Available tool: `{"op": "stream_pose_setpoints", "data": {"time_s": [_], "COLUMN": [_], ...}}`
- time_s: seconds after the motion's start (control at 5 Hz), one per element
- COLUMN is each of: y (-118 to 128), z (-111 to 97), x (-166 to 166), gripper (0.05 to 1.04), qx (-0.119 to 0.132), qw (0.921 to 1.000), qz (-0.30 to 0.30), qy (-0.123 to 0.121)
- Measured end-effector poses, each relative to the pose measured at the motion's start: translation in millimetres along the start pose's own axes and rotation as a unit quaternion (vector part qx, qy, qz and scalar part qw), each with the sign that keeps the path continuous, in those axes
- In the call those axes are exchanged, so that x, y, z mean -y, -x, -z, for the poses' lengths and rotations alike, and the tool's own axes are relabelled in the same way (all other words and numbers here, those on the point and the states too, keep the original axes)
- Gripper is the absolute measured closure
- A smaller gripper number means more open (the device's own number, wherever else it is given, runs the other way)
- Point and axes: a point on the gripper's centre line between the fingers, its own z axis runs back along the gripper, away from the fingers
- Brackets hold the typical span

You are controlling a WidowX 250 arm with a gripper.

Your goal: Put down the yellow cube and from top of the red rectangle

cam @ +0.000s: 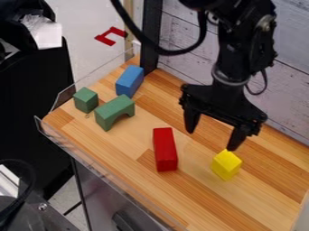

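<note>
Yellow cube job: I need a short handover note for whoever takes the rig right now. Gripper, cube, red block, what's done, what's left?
Gripper: open, holding nothing, over the table; one fingertip is right by the cube's top, contact unclear.
Yellow cube: down on the wooden table, apart from the red block.
Red block: lying on the table.
Done: cube is off the red block and set down.
Left: probably just lifting the gripper away, carefully, so as not to nudge the cube.
</note>
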Motion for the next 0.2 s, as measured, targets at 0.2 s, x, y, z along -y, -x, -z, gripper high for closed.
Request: {"op": "stream_pose_setpoints", "data": {"time_s": [0.2], "y": [-0.8], "z": [-7.4], "x": [-6.9], "gripper": [0.087], "qx": [0.006], "qw": [0.9998], "qz": [-0.018], "qy": [0.004]}}
